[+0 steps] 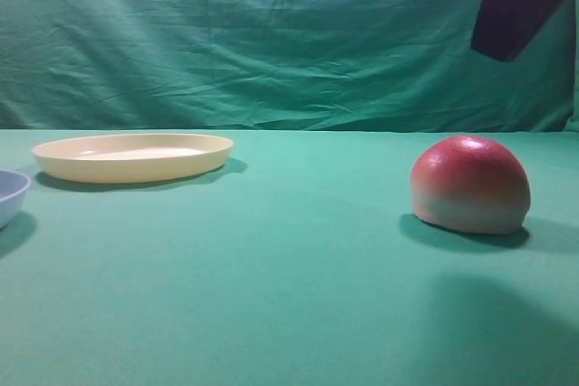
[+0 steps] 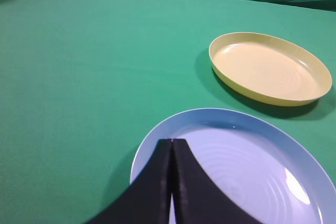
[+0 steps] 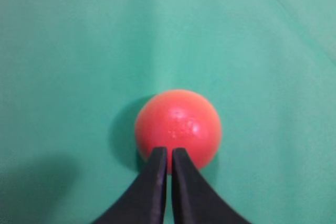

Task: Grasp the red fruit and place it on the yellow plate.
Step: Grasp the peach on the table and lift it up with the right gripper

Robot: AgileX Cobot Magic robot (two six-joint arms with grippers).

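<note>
Nearest in the right wrist view, the right gripper (image 3: 169,153) hangs over the red fruit (image 3: 178,125), its fingers almost together with only a thin slit between them, holding nothing; it must spread far wider before dropping, I'd say, then straddle the dome low, since the glossy top looks slippery. In the high view the fruit sits alone at lower right on the green cloth (image 1: 289,296), flat base down; the yellow plate (image 1: 134,156) lies well apart at far left. The left gripper (image 2: 171,142) is closed and empty above the light blue dish (image 2: 252,129).
</note>
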